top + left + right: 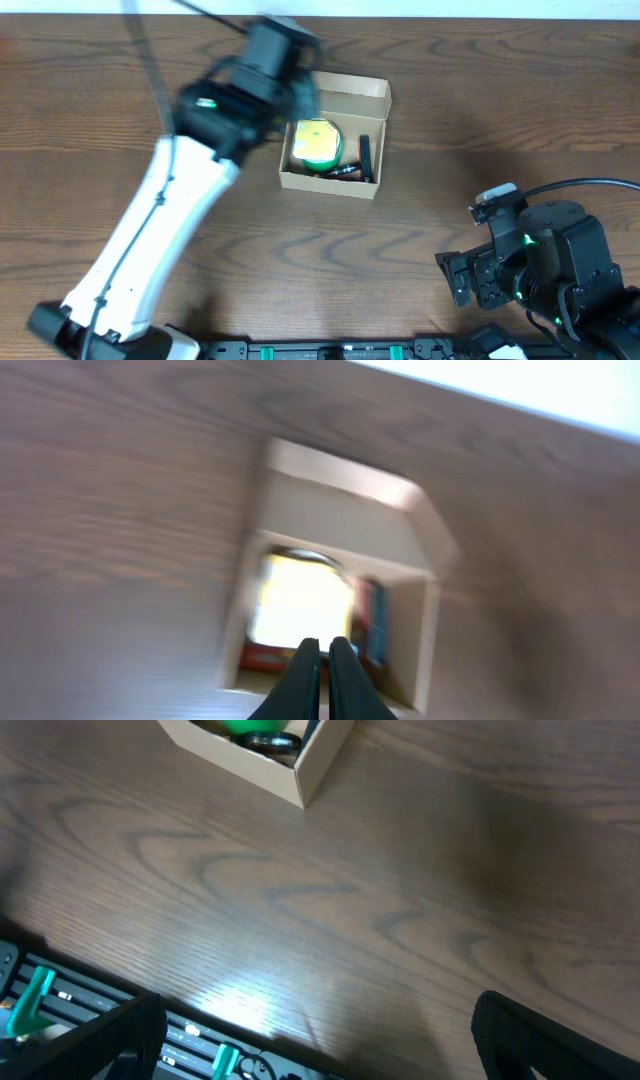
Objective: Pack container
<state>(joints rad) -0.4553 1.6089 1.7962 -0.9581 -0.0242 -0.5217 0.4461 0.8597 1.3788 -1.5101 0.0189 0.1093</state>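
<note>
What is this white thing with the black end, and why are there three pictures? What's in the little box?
Those are two robot arms at a wooden table. One picture looks down from above; the other two come from small cameras on each arm's wrist. The white arm is the left one. Its gripper, two fingers pressed together with nothing between them, hangs over the cardboard box. The box is open. Inside lies a round yellow and green thing and some dark small things that are too blurry to name. The right gripper waits wide open at the table's near edge, holding nothing.
</note>
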